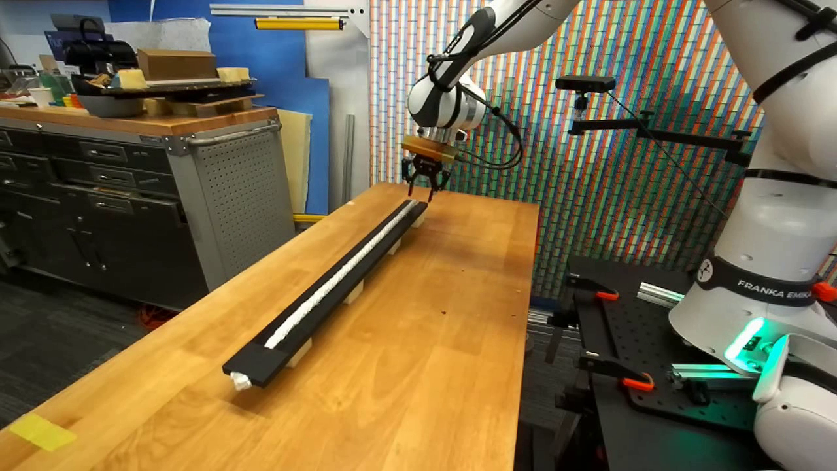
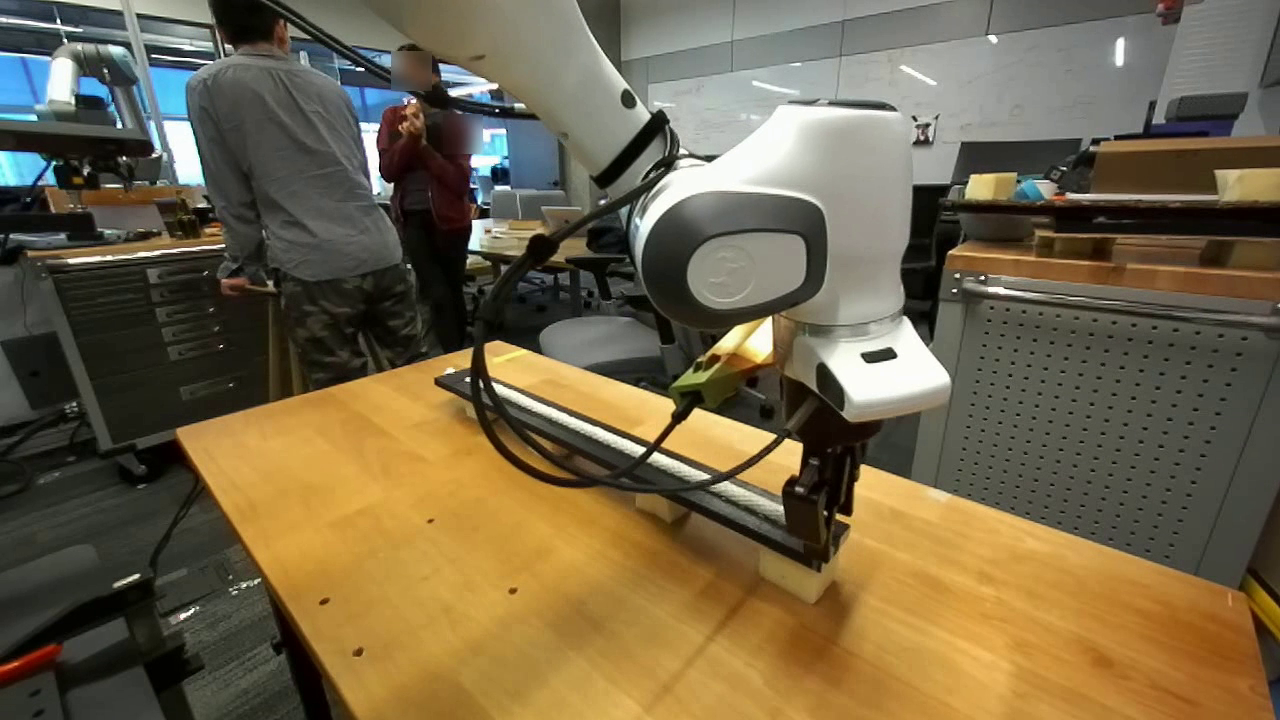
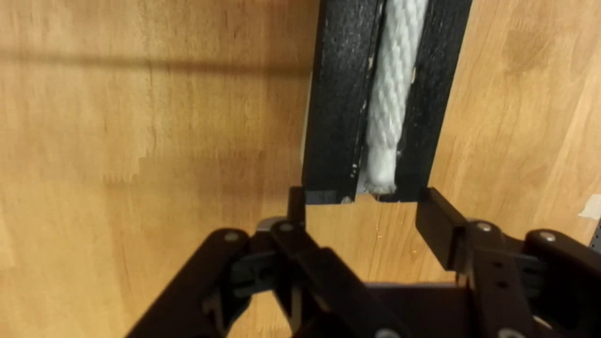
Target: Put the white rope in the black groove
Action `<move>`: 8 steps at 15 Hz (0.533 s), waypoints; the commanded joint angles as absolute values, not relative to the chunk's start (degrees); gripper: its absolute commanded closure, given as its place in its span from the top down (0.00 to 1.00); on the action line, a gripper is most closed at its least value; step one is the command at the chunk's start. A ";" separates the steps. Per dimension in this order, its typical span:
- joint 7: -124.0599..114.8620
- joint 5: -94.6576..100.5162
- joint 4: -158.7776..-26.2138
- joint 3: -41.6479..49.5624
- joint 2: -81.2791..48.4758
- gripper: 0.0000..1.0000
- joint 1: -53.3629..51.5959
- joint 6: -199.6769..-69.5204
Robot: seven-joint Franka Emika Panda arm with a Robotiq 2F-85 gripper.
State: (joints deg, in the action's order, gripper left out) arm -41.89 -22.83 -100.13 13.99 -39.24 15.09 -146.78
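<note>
The white rope lies lengthwise in the black groove, a long bar raised off the table; both also show in an exterior view, the rope and the groove. In the wrist view the rope sits in the channel of the groove, its blunt end close to the bar's end. At the opposite end a black piece covers the rope, and a white tip sticks out. My gripper is open and empty at the bar's end; its fingers stand apart on either side in the wrist view.
Small pale blocks hold the bar above the wooden table. A cable loops from the wrist in front of the bar. Yellow tape is at a table corner. A metal cabinet stands beside the table. Two people stand behind.
</note>
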 commanded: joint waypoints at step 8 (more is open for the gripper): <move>-31.95 -21.43 -106.87 11.69 -29.41 1.00 14.15 -147.35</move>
State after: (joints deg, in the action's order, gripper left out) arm -37.12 -22.75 -100.98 12.73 -36.16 14.97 -146.84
